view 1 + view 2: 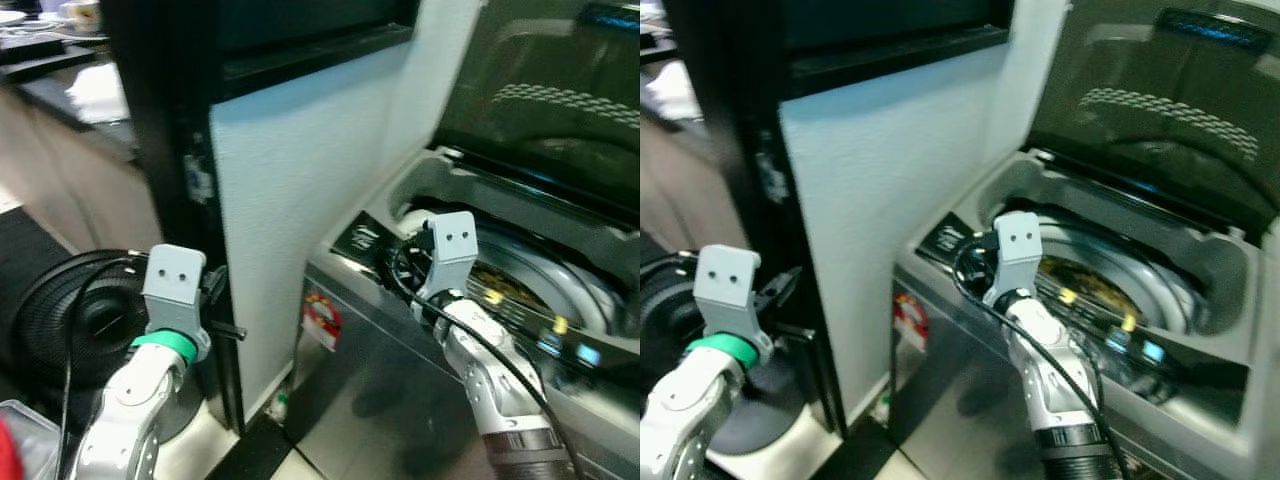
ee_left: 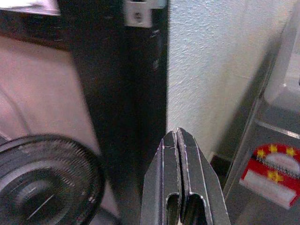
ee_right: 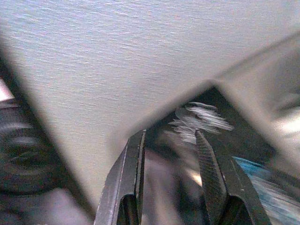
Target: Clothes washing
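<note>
A top-loading washing machine (image 1: 390, 400) with a steel front stands on the right, its dark lid (image 1: 560, 90) raised. The round drum (image 1: 1110, 290) is open to view, with something dark and yellow-flecked inside that is too blurred to name. My right arm (image 1: 480, 370) reaches up over the machine's front left corner. In the right wrist view my right gripper (image 3: 171, 138) is open and holds nothing, close to the white wall and the machine's dark rim. My left gripper (image 2: 178, 138) is shut and empty, low beside the black post, left of the machine.
A white textured wall panel (image 1: 290, 180) juts out between a black post (image 1: 165, 130) and the machine. A round black fan (image 1: 70, 310) sits on the floor at lower left. A red sticker (image 1: 321, 318) marks the machine's front. A counter (image 1: 70, 90) runs along the far left.
</note>
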